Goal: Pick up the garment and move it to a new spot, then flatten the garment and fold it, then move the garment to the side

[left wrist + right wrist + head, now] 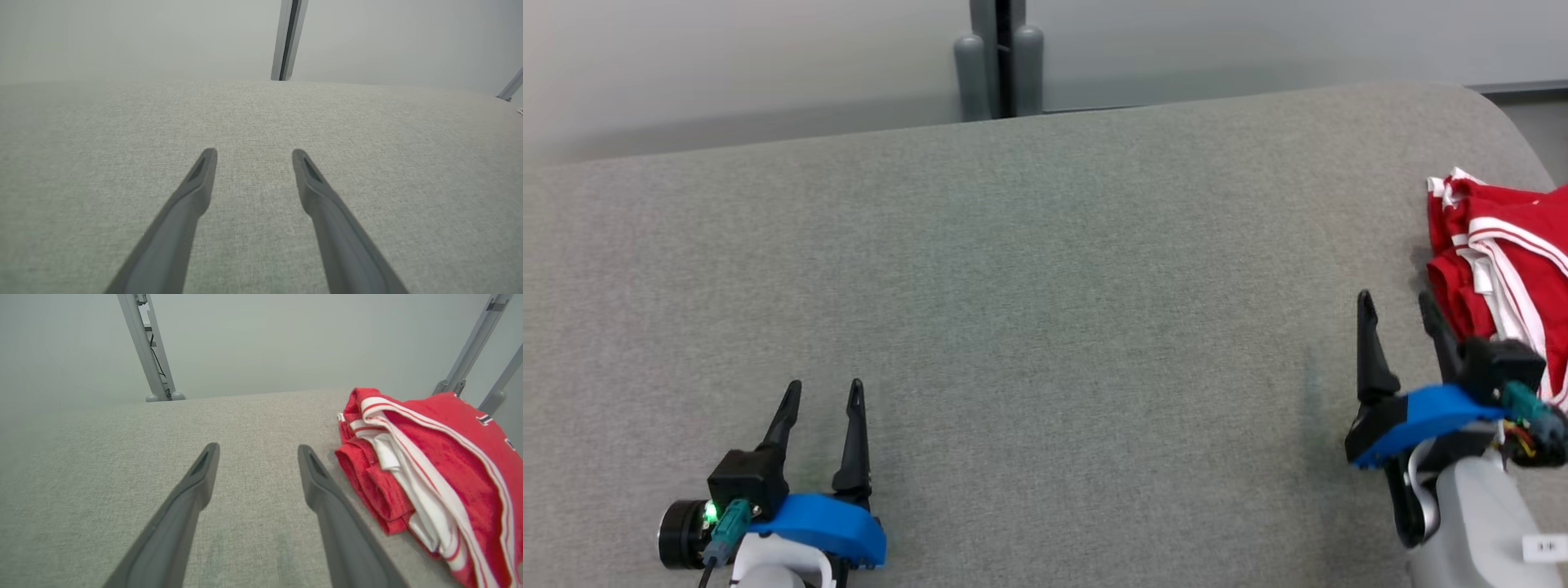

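While the red and white garment (1511,269) is lying folded in a compact packet on the grey table (1045,286), the right gripper (1395,300) is hovering just to the left of the garment. Its fingers are spread apart and holding nothing, and the finger nearer the garment is sitting right beside the cloth. Well to the left of the garment, the left gripper (825,385) is moving, also parted and empty.

The cushion (1045,269) is open across middle and left; the garment (1515,278) (folded, red) blocks its right edge.
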